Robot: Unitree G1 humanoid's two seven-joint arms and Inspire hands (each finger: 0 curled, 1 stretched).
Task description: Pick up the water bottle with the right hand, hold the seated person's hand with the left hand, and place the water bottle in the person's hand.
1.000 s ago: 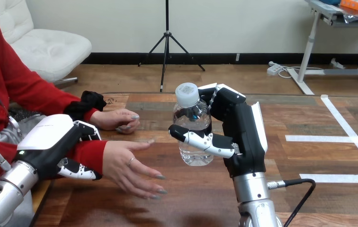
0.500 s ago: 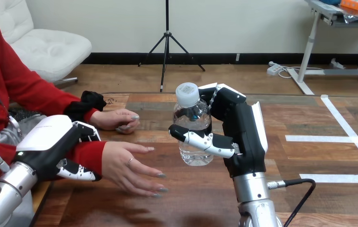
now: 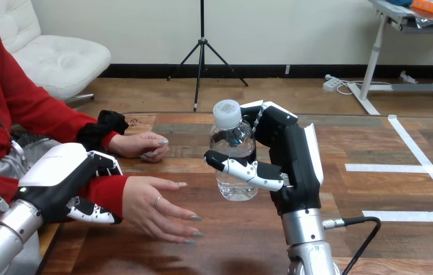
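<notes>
Open lane of bare worktop [image 3: 225,229] between the person's near hand [image 3: 151,203] and the water bottle [image 3: 234,154], which the right robot hand [image 3: 294,166] grips. Left robot hand [image 3: 59,175], clasped on that wrist, blocks the near-left edge. The person's far hand [image 3: 140,144] lies behind the lane. The right side is free apart from flat tape lines [image 3: 397,168].

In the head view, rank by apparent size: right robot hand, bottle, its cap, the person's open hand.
Largest: right robot hand.
Next: bottle and person's open hand look about alike; the bottle sits nearer the camera, so I won't rank them.
Smallest: cap.
</notes>
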